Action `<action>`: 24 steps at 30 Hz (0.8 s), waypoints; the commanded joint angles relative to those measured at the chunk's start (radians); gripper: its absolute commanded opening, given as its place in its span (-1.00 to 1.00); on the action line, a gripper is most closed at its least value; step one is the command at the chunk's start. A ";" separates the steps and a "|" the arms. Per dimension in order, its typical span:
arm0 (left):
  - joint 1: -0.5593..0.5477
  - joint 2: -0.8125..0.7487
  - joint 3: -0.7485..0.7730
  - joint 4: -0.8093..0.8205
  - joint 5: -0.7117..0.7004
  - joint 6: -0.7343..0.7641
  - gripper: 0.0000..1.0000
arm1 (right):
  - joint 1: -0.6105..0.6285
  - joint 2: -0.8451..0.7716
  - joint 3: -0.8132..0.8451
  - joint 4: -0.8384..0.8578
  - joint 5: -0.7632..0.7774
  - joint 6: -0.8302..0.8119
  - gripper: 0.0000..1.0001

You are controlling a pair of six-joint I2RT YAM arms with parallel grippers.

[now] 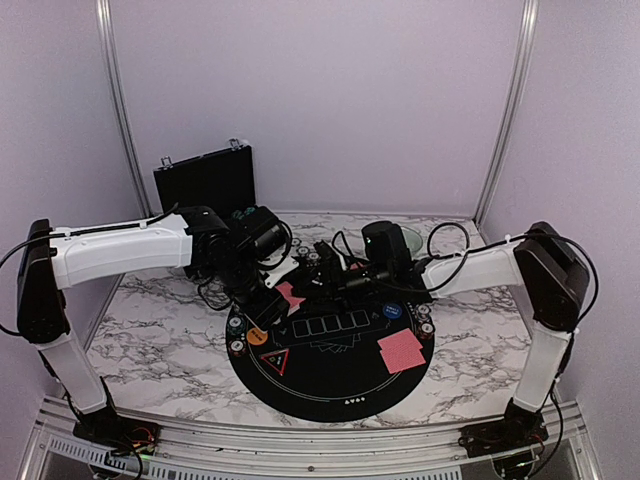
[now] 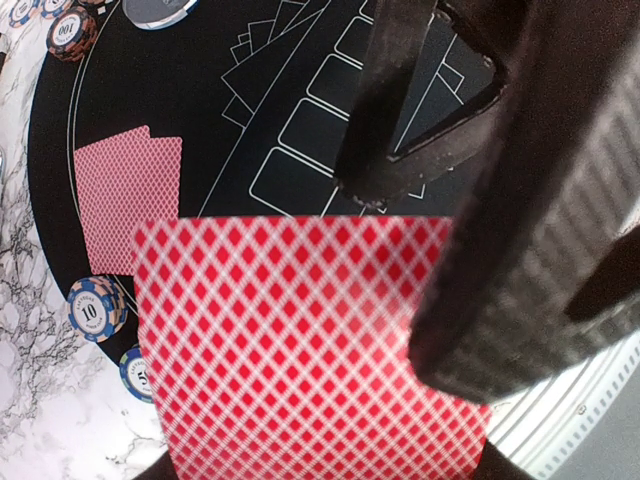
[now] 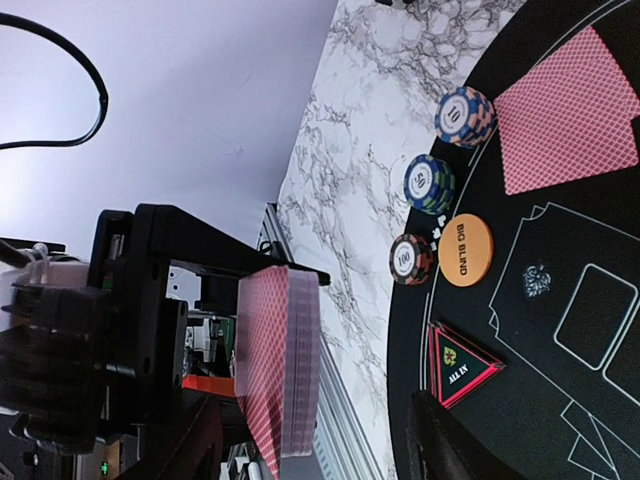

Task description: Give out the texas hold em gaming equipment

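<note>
Clamping the deck of cards (image 2: pixel 300 350) over the mat's (image 1: pixel 330 385) left side go the left fingers (image 2: pixel 520 250), right fingers (image 3: pixel 445 445) spread wide nearby.

We count one mat (image 1: pixel 330 385), two card piles (image 1: pixel 401 350) lying on it, one deck (image 3: pixel 285 370), one orange disc (image 3: pixel 465 250), one blue disc (image 1: pixel 391 311), one triangle marker (image 3: pixel 462 365), three chip stacks (image 3: pixel 429 182) beside the orange disc, at least three more along the opposite rim, and one case (image 1: pixel 205 178).
</note>
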 commanded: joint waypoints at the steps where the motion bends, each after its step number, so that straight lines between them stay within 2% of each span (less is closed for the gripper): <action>1: -0.002 -0.037 -0.007 0.010 -0.001 0.008 0.00 | -0.011 -0.050 -0.004 -0.012 0.011 -0.016 0.17; 10: 0.000 -0.029 -0.005 0.010 -0.004 0.012 -0.01 | -0.008 -0.077 -0.022 -0.012 0.003 -0.010 -0.19; 24: 0.001 -0.022 0.001 0.010 -0.003 0.014 -0.01 | 0.010 -0.062 -0.010 -0.016 -0.012 -0.008 -0.43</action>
